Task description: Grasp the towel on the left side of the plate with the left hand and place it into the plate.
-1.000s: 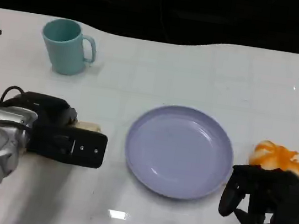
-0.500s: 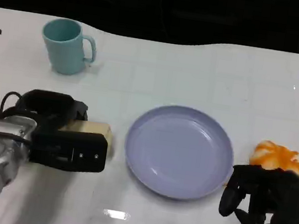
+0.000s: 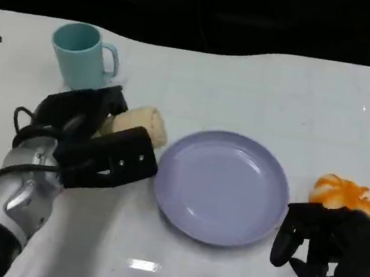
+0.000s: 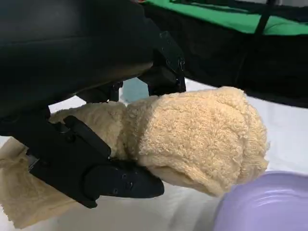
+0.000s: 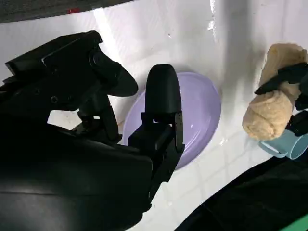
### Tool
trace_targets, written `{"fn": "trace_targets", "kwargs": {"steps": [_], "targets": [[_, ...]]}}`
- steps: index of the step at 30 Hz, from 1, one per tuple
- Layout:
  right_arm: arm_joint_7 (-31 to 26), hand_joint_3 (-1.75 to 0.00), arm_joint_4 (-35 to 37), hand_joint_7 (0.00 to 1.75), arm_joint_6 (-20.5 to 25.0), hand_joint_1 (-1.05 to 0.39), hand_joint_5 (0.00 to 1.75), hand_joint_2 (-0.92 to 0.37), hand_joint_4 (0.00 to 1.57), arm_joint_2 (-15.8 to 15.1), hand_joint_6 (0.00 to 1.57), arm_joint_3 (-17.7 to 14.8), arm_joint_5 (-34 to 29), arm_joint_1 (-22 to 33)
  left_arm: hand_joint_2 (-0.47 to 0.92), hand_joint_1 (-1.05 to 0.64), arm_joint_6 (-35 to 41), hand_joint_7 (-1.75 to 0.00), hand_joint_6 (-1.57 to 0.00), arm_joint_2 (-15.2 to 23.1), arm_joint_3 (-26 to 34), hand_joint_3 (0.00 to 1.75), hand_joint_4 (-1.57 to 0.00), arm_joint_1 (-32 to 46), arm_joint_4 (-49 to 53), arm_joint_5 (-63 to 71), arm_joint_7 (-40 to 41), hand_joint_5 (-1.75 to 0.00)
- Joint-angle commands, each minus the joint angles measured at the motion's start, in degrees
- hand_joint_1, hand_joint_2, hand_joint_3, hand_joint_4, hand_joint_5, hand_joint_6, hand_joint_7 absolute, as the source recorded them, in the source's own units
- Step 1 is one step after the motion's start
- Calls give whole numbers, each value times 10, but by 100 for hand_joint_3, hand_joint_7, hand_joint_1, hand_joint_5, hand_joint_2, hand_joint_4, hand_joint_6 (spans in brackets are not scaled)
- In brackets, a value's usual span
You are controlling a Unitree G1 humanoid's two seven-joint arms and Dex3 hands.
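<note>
One white table (image 3: 247,85) with faint grid lines fills the scene; behind it the room is dark. The left hand (image 3: 95,143) grips the rolled towel (image 3: 139,124) just left of the plate (image 3: 221,187). The right hand (image 3: 330,259) rests with curled fingers, holding nothing. A cup (image 3: 81,56) stands behind.

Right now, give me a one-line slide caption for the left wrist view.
Left hand grips the rolled tan towel, lifted beside the purple plate's rim.
</note>
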Motion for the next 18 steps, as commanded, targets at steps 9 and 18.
{"fn": "trace_targets", "kwargs": {"steps": [9,18], "targets": [[0,-108,0,141,7,-1,174,-56,72,-3,70,1,2,-5,54,-23,-16,-174,-61,-16,-52,95,-91,-8,-138,43,-49,-175],[-2,-107,-5,142,8,-1,175,-57,73,0,70,4,2,-2,50,-24,29,-170,-57,-84,-100,97,-87,-36,-121,83,-77,-175]]}}
